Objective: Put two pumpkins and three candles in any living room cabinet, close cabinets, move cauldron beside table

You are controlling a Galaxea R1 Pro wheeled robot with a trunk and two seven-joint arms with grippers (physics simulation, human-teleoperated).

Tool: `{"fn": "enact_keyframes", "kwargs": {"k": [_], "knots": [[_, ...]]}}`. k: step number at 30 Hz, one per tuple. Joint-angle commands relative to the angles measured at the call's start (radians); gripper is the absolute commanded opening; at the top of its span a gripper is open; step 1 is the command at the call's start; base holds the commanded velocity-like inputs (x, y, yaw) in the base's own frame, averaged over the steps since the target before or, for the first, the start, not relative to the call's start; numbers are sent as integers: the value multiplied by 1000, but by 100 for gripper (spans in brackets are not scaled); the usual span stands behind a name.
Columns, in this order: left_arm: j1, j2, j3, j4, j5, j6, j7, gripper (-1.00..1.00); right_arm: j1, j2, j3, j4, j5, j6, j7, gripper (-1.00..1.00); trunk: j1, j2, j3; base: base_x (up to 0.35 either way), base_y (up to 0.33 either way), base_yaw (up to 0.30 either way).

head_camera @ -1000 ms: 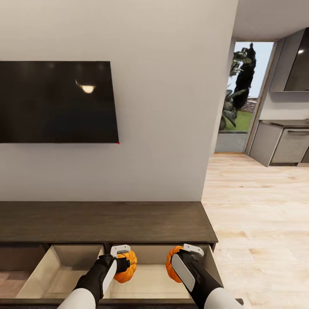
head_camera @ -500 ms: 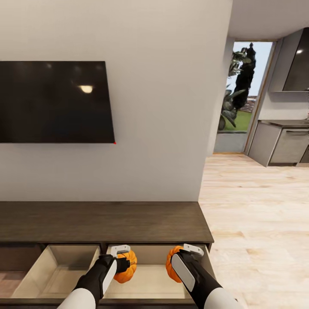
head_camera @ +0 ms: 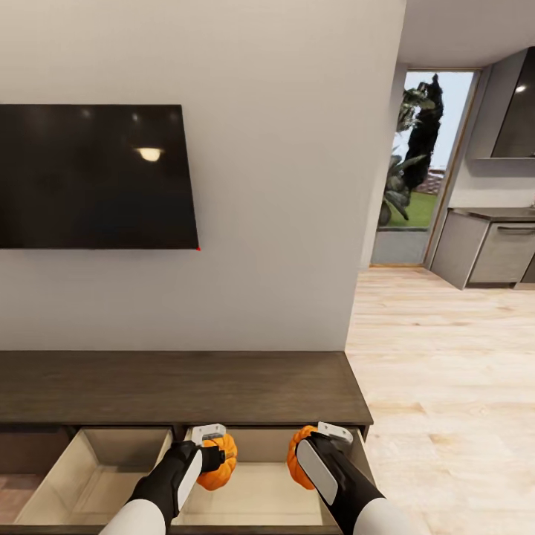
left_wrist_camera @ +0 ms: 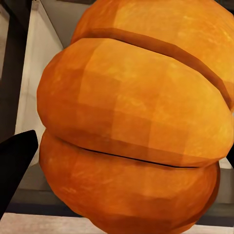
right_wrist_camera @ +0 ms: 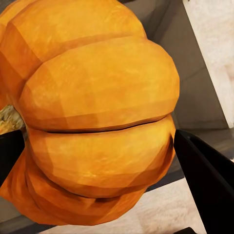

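Left pincer [head_camera: 214, 450]: clamped on the left pumpkin [head_camera: 220, 461]; in the left wrist view a dark finger [left_wrist_camera: 14, 163] presses one flank of the fruit [left_wrist_camera: 131, 126].
Right pincer [head_camera: 327, 444]: clamped on the right pumpkin [head_camera: 301, 467]; the right wrist view shows dark fingers [right_wrist_camera: 207, 183] bearing on opposite flanks of it [right_wrist_camera: 97, 126], with a brownish stem [right_wrist_camera: 9, 119] at the edge.
Pumpkin position: both are held above the open right-hand drawer [head_camera: 260, 490] of the cabinet [head_camera: 178, 386], well apart from each other. Whether either touches the drawer floor cannot be told.
Handling estimate: each pumpkin appears rigid, small and probably light. The smooth ribbed skin may slip or roll. Judged best grip: across the widest part, fingers seated on rib crowns, not on the stem.
Release note: a round body is likely to roll once freed; lowering close to the drawer floor before opening is advisable.
Adjacent drawer [head_camera: 96, 475]: also pulled out, pale interior, no contents visible.
Cabinet top: dark-brown wood, flat, nothing resting on it.
Wall: a dark television screen [head_camera: 93, 177] hangs above the cabinet.
Far right: doorway to greenery and grey kitchen units [head_camera: 490, 249] on pale wood floor.
Markings: no brand, label or legible writing on any item.
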Motion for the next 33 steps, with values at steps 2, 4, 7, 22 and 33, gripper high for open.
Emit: {"fn": "enact_keyframes", "kwargs": {"k": [2, 4, 7, 22, 33], "knots": [[0, 0, 0, 0, -1, 0, 2, -100, 0, 0, 0, 0, 0, 0, 0, -100, 0, 0, 0, 4, 2, 0], [0, 0, 0, 0, -1, -1, 2, -100, 0, 0, 0, 0, 0, 1, 0, -100, 8, -14, -6, 2, 1, 0], [0, 0, -1, 0, -1, -1, 1, -100, 0, 0, 0, 0, 0, 1, 5, -100, 19, -35, -16, 0, 0, 0], [0, 0, 0, 0, -1, -2, 1, -100, 0, 0, 0, -1, 1, -2, 91, -100, 77, -140, -63, 0, 0, 0], [0, 0, 0, 0, -1, -2, 1, -100, 0, 0, -1, 1, 0, -6, 92, -100, 119, -217, -97, 0, 0, 0]]}}
